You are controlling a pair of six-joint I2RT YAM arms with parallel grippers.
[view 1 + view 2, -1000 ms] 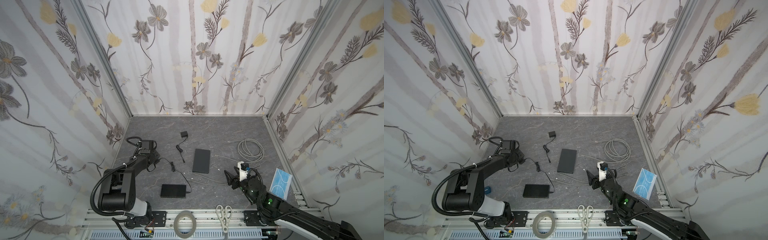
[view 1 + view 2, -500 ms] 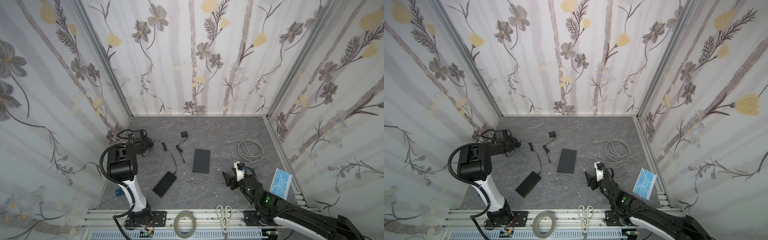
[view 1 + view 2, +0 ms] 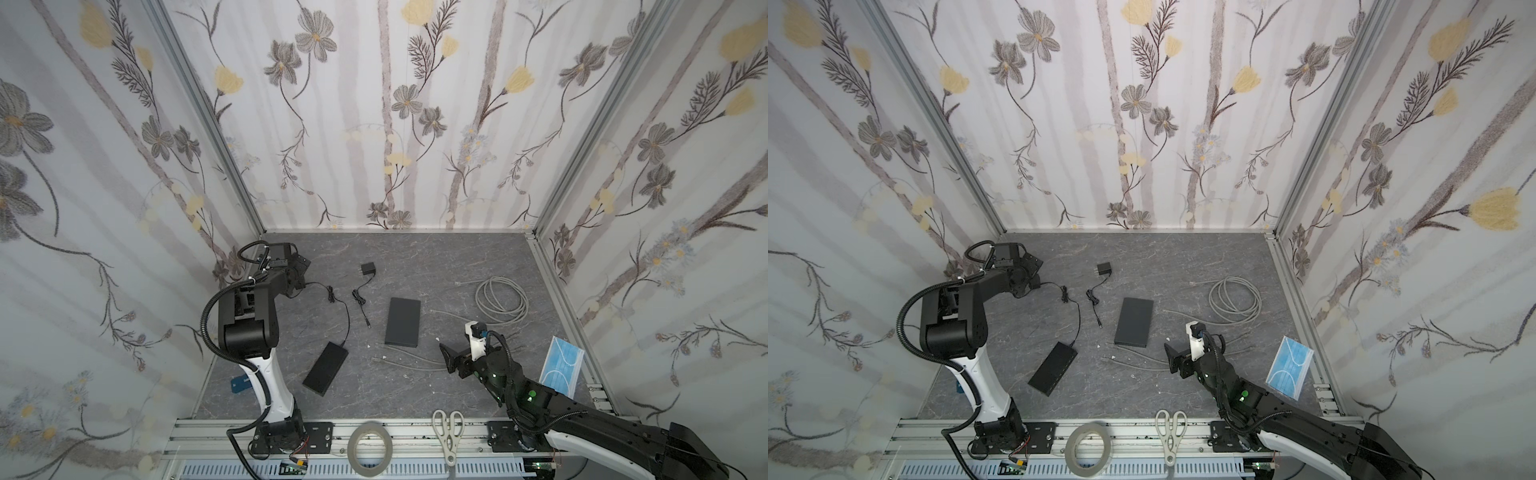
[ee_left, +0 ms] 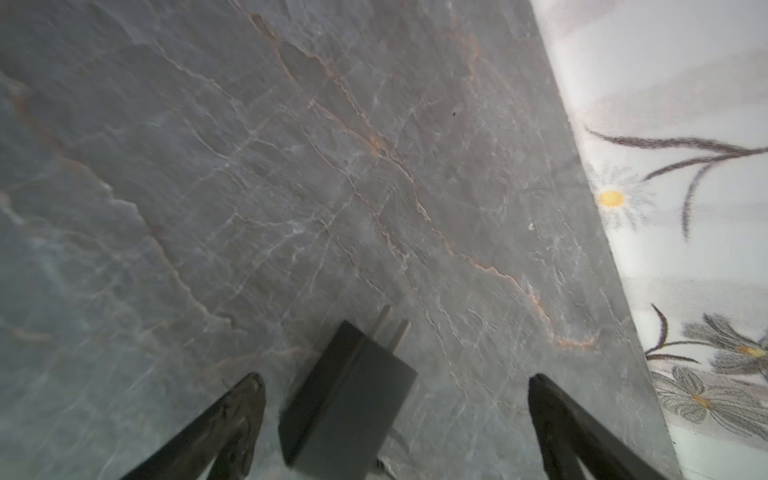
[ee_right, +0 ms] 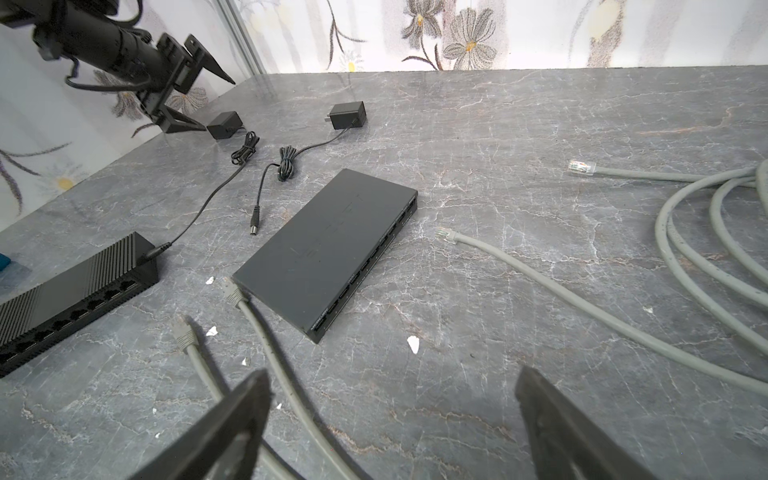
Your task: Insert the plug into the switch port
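My left gripper (image 4: 395, 376) and right gripper (image 5: 392, 374) gape wide, empty. A grey plug (image 5: 231, 289) lies left of centre beside the flat switch (image 5: 328, 249); I should pinch just behind its head.

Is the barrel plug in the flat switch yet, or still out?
Out. The barrel plug lies loose on the table beside the flat switch, its tip clear of the casing.
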